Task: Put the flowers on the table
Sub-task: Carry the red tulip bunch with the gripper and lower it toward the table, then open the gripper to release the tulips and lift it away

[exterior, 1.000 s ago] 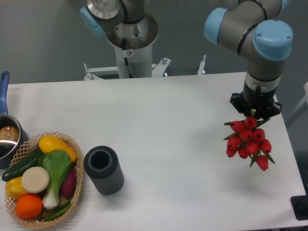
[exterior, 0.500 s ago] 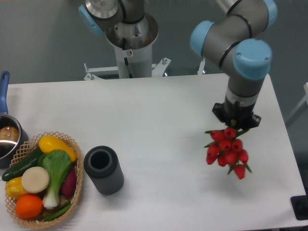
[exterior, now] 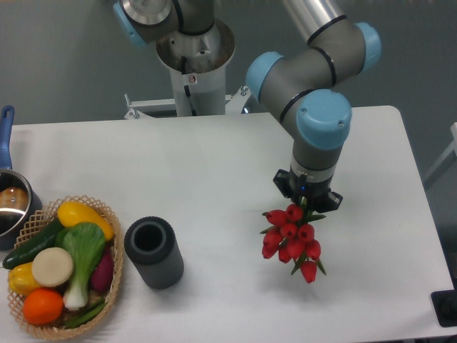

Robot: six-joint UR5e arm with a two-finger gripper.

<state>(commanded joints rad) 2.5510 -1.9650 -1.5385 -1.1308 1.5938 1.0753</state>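
The flowers [exterior: 291, 240], a bunch of red tulip buds with green leaves, hang below my gripper [exterior: 308, 197] over the white table [exterior: 214, 171], right of its middle. The gripper points straight down and is shut on the stems, which are hidden inside it. I cannot tell whether the buds touch the tabletop or hang just above it.
A dark grey cylinder cup [exterior: 153, 251] stands left of the flowers. A wicker basket [exterior: 111, 271] with vegetables and fruit sits at the front left. A pot [exterior: 11, 204] with a blue handle is at the left edge. The robot base [exterior: 194, 64] is at the back.
The arm has carried the flowers leftward from near the right edge toward the table's middle, and slightly forward.
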